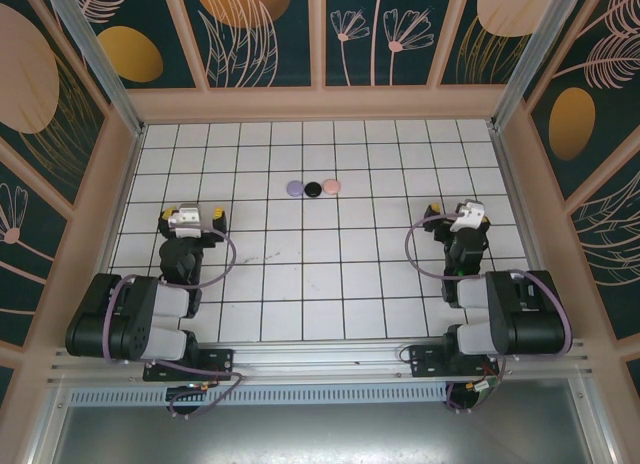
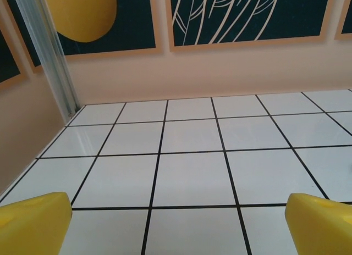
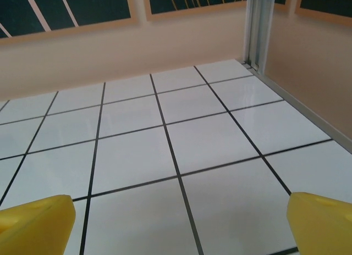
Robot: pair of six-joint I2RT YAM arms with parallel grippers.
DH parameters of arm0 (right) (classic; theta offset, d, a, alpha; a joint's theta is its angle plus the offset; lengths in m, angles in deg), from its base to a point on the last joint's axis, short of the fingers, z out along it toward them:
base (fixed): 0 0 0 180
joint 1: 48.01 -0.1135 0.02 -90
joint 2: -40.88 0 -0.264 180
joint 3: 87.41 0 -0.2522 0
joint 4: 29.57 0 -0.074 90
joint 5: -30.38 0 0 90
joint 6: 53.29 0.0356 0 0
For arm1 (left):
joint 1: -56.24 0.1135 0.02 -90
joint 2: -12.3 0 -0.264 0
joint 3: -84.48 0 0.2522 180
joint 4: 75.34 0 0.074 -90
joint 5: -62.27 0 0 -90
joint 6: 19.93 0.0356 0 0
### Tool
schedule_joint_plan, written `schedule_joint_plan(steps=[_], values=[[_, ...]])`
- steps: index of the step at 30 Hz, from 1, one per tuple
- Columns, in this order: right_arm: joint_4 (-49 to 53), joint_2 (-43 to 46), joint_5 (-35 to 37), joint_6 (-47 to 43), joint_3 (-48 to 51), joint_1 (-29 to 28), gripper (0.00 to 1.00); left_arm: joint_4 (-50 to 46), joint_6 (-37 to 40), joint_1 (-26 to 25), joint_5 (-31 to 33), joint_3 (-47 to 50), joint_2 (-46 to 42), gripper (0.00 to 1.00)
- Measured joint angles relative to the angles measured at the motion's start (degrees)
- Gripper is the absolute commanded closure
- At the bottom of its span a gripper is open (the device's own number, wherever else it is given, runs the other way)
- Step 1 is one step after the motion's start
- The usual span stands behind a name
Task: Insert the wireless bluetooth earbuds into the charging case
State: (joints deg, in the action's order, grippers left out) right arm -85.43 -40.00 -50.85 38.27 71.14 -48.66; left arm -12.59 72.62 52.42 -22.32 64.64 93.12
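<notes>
Dark walls (image 1: 265, 34) printed with pale leaves and orange ovals, framed in peach, enclose a white tiled table (image 1: 300, 284) with black grid lines. At its near edge a metal rail (image 1: 320, 356) carries the left arm (image 1: 130, 319) and the right arm (image 1: 515, 312), both folded low, with purple cables looping beside them. The left gripper (image 1: 194, 217) sits over the left-hand tiles and the right gripper (image 1: 458, 212) over the right-hand tiles, well apart from each other. Both stand spread wide and hold nothing. In the left wrist view the left gripper (image 2: 176, 227) has a yellow fingertip (image 2: 33, 225) in each lower corner with bare tile between. The right gripper (image 3: 176, 225) looks the same in the right wrist view, with a fingertip (image 3: 36, 222) low on each side. Farther back, near the middle of the table, three small round pieces lie touching in a short row: a lilac piece (image 1: 294, 188), a black piece (image 1: 313, 189) and a pale pink piece (image 1: 332, 186). They are between the two grippers' columns, beyond both and well clear of either. They are too small to tell whether they are cases or earbuds.
</notes>
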Motion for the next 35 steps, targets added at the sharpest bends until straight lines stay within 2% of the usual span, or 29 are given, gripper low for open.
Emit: schedule_joint_plan(steps=[3, 5, 12, 20, 35], values=[[-5.6, -5.6, -1.9, -0.2, -0.1, 0.8, 0.01, 1.7, -1.0, 0.9, -0.8, -1.1, 3.3, 0.01], [-4.5, -7.0, -3.6, -0.1, -0.7, 1.6, 0.01, 0.7, -1.6, 1.0, -0.6, -2.3, 5.3, 0.01], [-3.0, -7.2, -6.3, 0.5, -4.3, 3.6, 0.01, -3.0, -4.8, 2.9, 1.1, -7.4, 6.1, 0.02], [-2.9, -7.2, -3.9, 0.3, -4.3, 1.4, 0.01, -3.5, -5.9, 3.1, 2.6, -7.4, 6.1, 0.01], [-1.4, -7.2, -5.8, 0.2, -4.9, 2.2, 0.01, -3.5, -6.1, 3.1, 2.8, -7.4, 6.1, 0.01]])
